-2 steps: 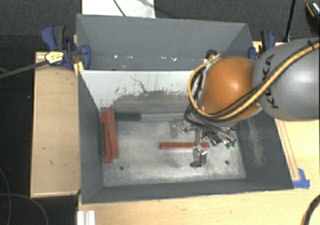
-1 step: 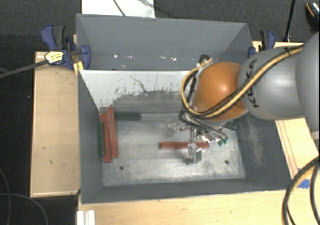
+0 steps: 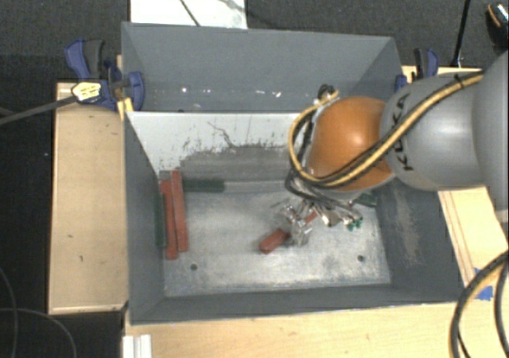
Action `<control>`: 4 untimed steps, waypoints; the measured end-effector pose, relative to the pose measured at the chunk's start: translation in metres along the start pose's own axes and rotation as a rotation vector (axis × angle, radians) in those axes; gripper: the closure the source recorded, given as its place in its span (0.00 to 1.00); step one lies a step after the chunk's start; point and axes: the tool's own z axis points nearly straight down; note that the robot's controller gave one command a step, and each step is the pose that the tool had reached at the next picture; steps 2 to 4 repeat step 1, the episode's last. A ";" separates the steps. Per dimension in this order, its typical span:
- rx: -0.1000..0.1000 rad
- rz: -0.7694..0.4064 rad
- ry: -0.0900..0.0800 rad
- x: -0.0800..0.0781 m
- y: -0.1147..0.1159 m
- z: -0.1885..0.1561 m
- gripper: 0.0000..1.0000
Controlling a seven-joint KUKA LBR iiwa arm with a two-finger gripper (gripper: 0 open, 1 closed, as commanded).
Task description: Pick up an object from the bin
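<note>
Reddish-brown bar, its middle hidden by my gripper, lay on the bare floor of the grey metal bin [image 3: 238, 269], a little right of the middle and toward the near wall. It lay aslant, with its far end pointing up and to the right beyond my gripper [image 3: 299, 223]. My gripper hung over the bar's middle, so close that I could not tell whether it touched the bar. Nor could I tell whether my gripper was open or closed: its metal parts were bunched together below the orange dome-shaped cover [image 3: 346, 145] on my wrist, and the downward view gave no clean look at them. Yellow-and-black cables [image 3: 298, 149] looped round the cover, and my grey arm [image 3: 445, 142] came in over the bin's right rim.

Just right of my gripper, toward the right wall, a small green piece [image 3: 355, 223] lay on the floor, too small for me to make out its shape. Well apart from all this, against the left wall, two long red bars [image 3: 176, 213] lay side by side, running front to back, with a thin dark green strip [image 3: 160, 217] along their left side. At the foot of the back wall a dark green stick [image 3: 203, 186] lay crosswise, near the far ends of the red bars.
</note>
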 end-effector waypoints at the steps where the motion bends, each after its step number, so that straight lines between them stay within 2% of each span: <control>1: 0.003 -0.058 -0.008 -0.001 0.043 -0.159 1.00; 4: 0.003 -0.058 -0.008 -0.001 0.043 -0.159 1.00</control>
